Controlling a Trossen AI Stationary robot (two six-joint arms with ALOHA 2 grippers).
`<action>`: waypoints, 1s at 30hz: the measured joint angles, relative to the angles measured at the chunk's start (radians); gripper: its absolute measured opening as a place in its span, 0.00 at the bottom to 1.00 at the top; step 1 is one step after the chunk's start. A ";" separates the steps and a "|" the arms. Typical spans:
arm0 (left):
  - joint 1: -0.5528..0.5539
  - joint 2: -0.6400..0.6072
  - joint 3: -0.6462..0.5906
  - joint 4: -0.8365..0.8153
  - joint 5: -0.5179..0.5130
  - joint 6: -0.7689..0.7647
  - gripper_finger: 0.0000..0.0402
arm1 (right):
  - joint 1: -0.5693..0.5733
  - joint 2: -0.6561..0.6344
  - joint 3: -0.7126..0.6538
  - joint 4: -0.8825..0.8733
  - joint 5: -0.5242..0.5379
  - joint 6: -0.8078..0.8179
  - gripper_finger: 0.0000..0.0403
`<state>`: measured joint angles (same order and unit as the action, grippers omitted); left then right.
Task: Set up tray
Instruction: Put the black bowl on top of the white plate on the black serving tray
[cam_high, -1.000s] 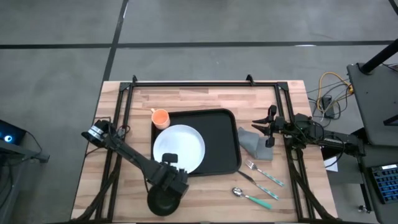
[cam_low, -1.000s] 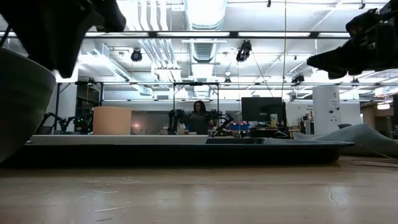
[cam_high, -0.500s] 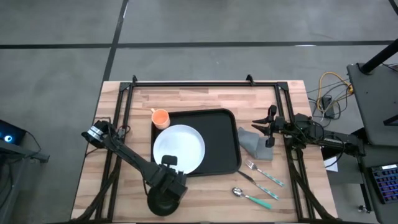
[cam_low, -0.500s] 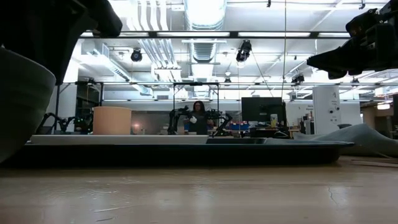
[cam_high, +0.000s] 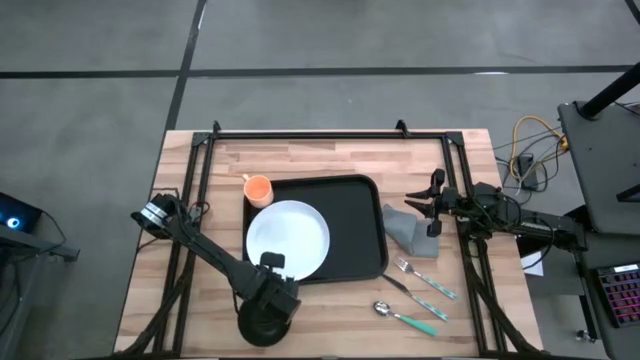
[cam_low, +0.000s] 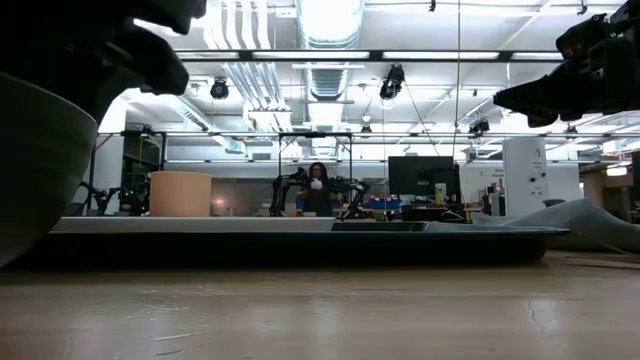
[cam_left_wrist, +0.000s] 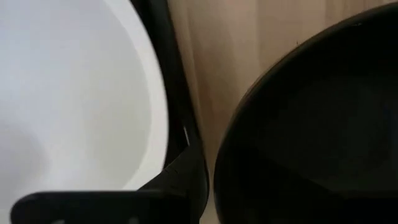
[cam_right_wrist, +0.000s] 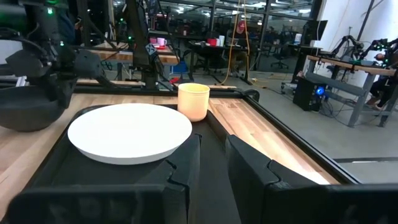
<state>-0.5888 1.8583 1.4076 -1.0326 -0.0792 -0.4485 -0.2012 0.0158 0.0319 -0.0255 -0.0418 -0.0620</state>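
Note:
The black tray (cam_high: 350, 225) lies mid-table with a round white plate (cam_high: 288, 238) on its left half. An orange cup (cam_high: 258, 189) stands at the tray's far left corner. A small dark bowl (cam_high: 262, 325) sits on the wood near the front edge. It also shows in the left wrist view (cam_left_wrist: 311, 124) and at the low view's left (cam_low: 35, 170). My left gripper (cam_high: 270, 292) is over the bowl's far rim, between bowl and plate. My right gripper (cam_high: 425, 205) hangs open and empty above the table, right of the tray, beside a grey cloth (cam_high: 408, 232).
A fork (cam_high: 425, 280) and a spoon (cam_high: 405, 318) with teal handles lie on the wood right of the tray's near corner. The black frame rails (cam_high: 300, 135) run along the table's far and side edges. A person shows far off in the room behind.
My left gripper has shifted a little toward the table's left and near edge, over the dark bowl's far rim. The bowl, plate and tray stay where they were.

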 joint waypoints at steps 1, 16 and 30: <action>0.000 0.000 -0.006 0.007 0.001 0.002 0.18 | 0.000 0.000 0.000 0.000 0.000 0.000 0.17; 0.004 0.000 -0.021 0.058 0.062 0.003 0.03 | 0.000 0.000 0.000 0.000 0.000 0.002 0.17; 0.045 -0.010 0.039 0.065 0.074 0.020 0.00 | 0.000 0.000 0.000 0.000 0.000 0.002 0.17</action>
<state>-0.5436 1.8479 1.4462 -0.9677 -0.0055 -0.4280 -0.2012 0.0154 0.0319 -0.0255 -0.0420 -0.0605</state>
